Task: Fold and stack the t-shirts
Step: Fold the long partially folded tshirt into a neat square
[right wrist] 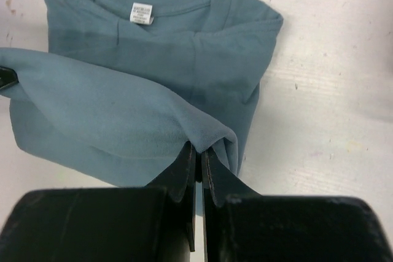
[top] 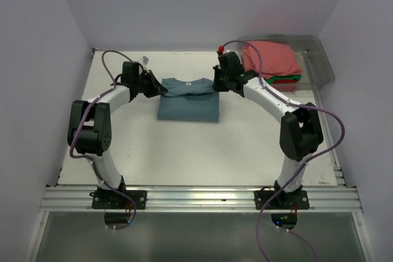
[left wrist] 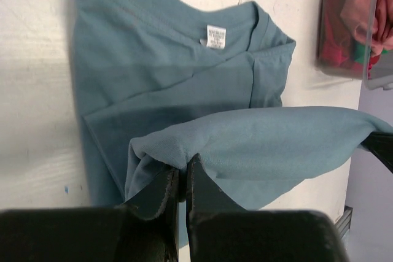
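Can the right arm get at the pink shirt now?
Probably not yet: the right pincer is shut on an edge of the blue t-shirt. The pink shirt lies close beside it, though inside a clear bin.

The white neck tag in the collar of the slate-blue t-shirt, upper centre of the left wrist view, bears print too small to read.

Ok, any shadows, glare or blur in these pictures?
Top external view: soft, even light. Left wrist view: the lifted fold shadows the blue t-shirt beneath, the table looks washed out, the left fingers are dark and slightly soft. Right wrist view: same shadow under the fold, right fingers nearly black.
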Action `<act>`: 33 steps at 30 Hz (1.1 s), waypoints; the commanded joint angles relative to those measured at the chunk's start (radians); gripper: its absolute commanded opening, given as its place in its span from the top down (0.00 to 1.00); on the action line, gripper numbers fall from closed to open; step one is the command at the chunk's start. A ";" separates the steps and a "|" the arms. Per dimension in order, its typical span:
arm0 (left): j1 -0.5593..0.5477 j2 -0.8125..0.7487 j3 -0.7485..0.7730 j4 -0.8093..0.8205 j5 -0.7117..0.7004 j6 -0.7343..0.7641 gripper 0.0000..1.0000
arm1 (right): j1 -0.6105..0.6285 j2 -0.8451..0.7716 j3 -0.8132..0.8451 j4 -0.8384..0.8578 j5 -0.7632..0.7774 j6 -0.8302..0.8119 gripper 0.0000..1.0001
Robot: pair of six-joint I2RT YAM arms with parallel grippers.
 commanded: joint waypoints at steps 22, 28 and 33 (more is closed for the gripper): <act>0.133 0.225 0.295 0.533 0.190 -0.112 0.00 | -0.051 0.320 0.370 0.174 0.298 -0.015 0.01; 0.129 0.143 0.180 0.599 0.271 -0.133 0.00 | -0.050 0.125 0.112 0.307 0.145 0.017 0.01; 0.115 0.223 0.144 0.696 0.437 -0.234 0.16 | -0.071 0.177 0.110 0.308 -0.244 0.155 1.00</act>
